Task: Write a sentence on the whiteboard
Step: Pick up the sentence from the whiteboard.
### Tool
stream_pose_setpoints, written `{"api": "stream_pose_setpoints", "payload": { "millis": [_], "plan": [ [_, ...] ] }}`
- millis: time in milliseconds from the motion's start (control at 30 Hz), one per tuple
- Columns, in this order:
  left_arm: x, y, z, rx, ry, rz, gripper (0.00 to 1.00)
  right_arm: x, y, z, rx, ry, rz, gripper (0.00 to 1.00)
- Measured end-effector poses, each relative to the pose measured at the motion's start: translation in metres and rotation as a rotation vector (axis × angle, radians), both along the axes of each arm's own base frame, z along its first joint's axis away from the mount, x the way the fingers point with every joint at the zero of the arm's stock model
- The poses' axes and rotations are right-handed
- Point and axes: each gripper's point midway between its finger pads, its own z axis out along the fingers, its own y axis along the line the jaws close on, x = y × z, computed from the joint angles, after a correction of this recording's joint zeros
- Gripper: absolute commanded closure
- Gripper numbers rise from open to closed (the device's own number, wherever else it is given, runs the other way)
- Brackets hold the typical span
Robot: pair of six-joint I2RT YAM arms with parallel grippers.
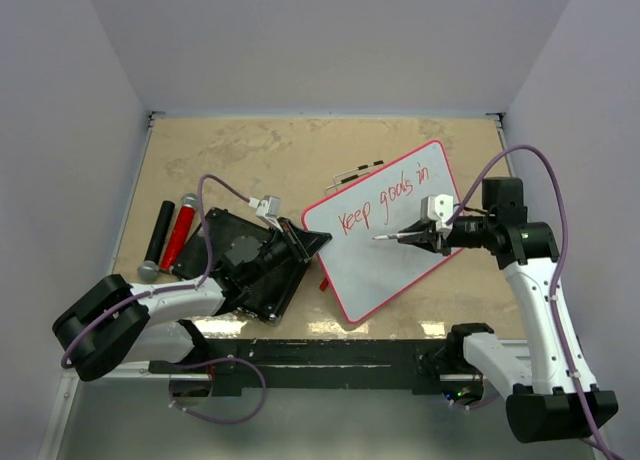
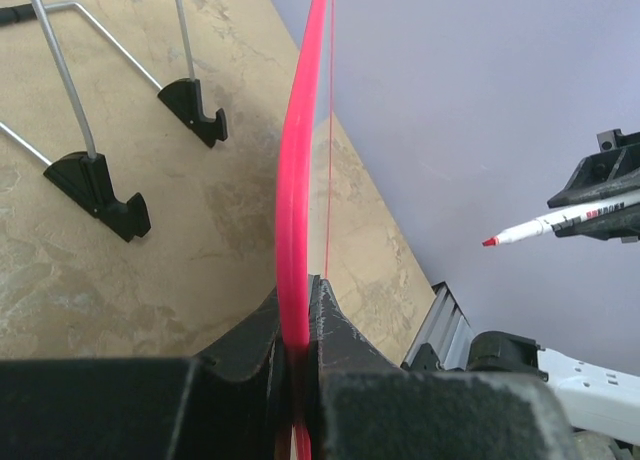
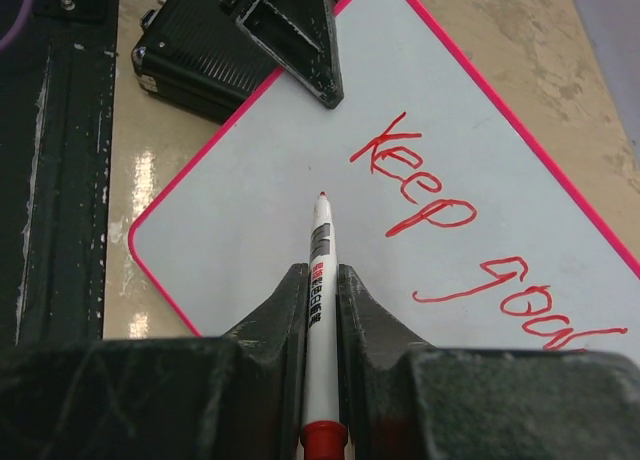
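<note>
1. The right gripper (image 3: pixel 320 280) was clenched on a marker (image 3: pixel 320 230). Its jaws pressed both sides of the white barrel, low in the right wrist frame.
2. The marker's red tip pointed up the frame over a bare white patch of the board (image 3: pixel 250 210), just left of and below the word "Keep".
3. In the left wrist frame the marker (image 2: pixel 560 223) came in from the right edge. Its tip stood apart from the board's rim there.
4. The sentence (image 1: pixel 395 198) was red handwriting reading "Keep goods in". It ran up and to the right along the board's upper edge in the top frame. The right wrist frame showed only "Keep" and the start of the next word (image 3: pixel 440 215).
5. The left gripper (image 2: pixel 297 305) was clamped shut on the board's red rim (image 2: pixel 295 180), which was seen edge-on at bottom centre. In the top frame this gripper (image 1: pixel 312 242) sat at the board's left corner.
6. The board (image 1: pixel 390 270) was right of centre in the top frame, turned diagonally over the tan table (image 1: pixel 230 160). It did not lie flat on the table.
7. A wire stand (image 2: pixel 95 185) with black feet was on the table at the upper left of the left wrist frame. In the top frame it (image 1: pixel 355 170) was just above the board.
8. A black stick (image 1: pixel 160 232) and a red stick (image 1: pixel 180 235) lay side by side at the left of the top frame, well apart from the board.
</note>
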Motion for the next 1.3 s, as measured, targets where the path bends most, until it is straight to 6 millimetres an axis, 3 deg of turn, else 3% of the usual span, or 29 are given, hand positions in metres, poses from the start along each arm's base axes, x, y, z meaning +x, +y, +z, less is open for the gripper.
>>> {"api": "stream_pose_setpoints", "payload": {
  "millis": [533, 800, 1300],
  "plan": [
    [0.0, -0.007, 0.004, -0.001, 0.025, 0.015, 1.0, -0.006, 0.001, -0.012, -0.023, -0.007, -0.016, 1.0],
    [0.0, -0.007, 0.004, 0.007, 0.02, 0.014, 1.0, -0.018, -0.003, -0.03, -0.078, 0.018, 0.036, 1.0],
    [-0.002, -0.006, 0.007, 0.018, -0.007, 0.008, 1.0, -0.021, -0.007, -0.026, -0.098, -0.021, 0.02, 1.0]
  ]
}}
